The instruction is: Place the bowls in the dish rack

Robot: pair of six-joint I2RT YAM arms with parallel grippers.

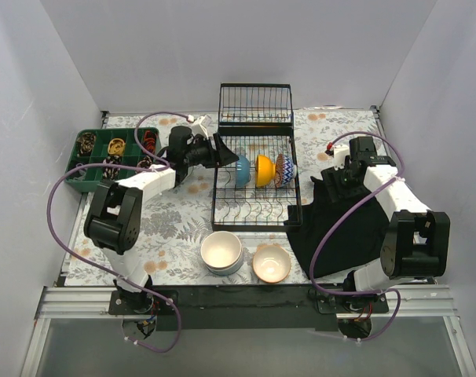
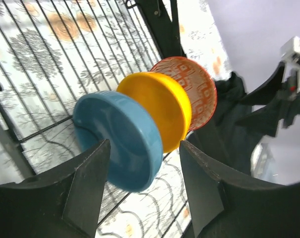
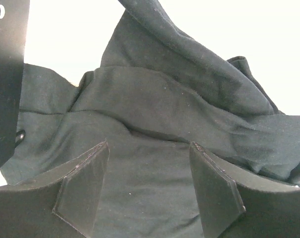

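Blue, orange and red: three bowls stand on edge in one row across the dish rack [image 1: 254,214], the blue bowl [image 2: 121,145] nearest my left gripper [image 2: 145,145], then the orange bowl [image 1: 264,170], then the red-patterned bowl [image 1: 284,170]. Their mouths appear turned toward my left side.

My left jaws are spread at the rack's left edge. The blue bowl sits straight ahead of them, its rim just inside the gap, and I judge it is not pinched. The row's line runs away from these jaws toward my right arm.

My right gripper [image 3: 149,145] hangs with its jaws wide apart over a crumpled black cloth [image 1: 340,228] right of the rack, holding nothing.

Two lots of bowls wait on the table near the front edge, well apart from both grippers: a cream-white bowl [image 1: 221,249] nested in a paler one, nearer my left base, and beside it a tan bowl [image 1: 271,263], nearer my right base. All sit mouth up, so the next pickup likely means a reach back and down onto a rim.

The rack's near slots and its upright basket [image 1: 255,104] at the far end hold nothing that I can see. At far left, a green tray [image 1: 75,176] keeps small dark and orange items in its compartments, and what they are I cannot tell.
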